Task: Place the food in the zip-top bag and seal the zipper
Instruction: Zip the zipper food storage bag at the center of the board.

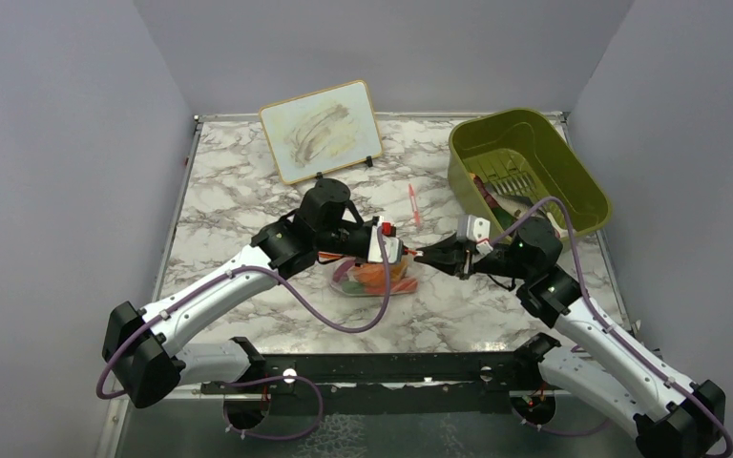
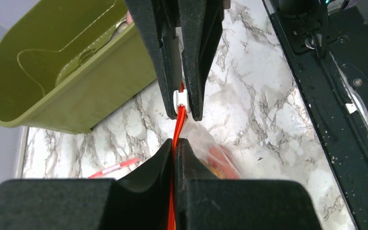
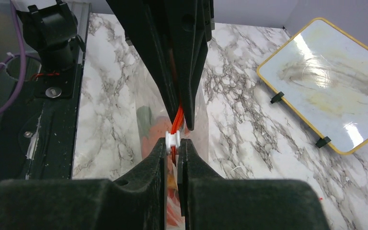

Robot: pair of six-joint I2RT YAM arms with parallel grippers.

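Top external: both arms reach to the middle of the marble table (image 1: 239,181), grippers nearly tip to tip above the zip-top bag (image 1: 374,279). The bag is clear and hangs below the two grippers, with the food (image 1: 387,274) inside: orange and red pieces, some green. Cannot tell whether the bag's bottom rests on the marble. Left wrist: left gripper (image 2: 174,143) narrow, fingers pinched flat on the zipper (image 2: 178,125), the red-orange strip running out between them toward the right gripper (image 2: 182,112). Right gripper also narrow, fingers clamped on the white slider (image 2: 179,98) that rides the strip. A short stretch of strip shows between the two grippers, which are near each other but not touching. Right wrist: slider sits at the right fingertips, and the strip runs on into the closed left fingers. Bag film hangs beneath, with a green piece and orange pieces showing through it. Olive-green bin (image 1: 573,176) sits at the far right of the table, apart from the bag, with dark items inside too small to identify. Red-pink pen (image 1: 412,203) lies on the marble between the bin and the left arm, touching neither. Whiteboard (image 1: 322,131), yellow-framed and smudged, stands propped at the far edge.
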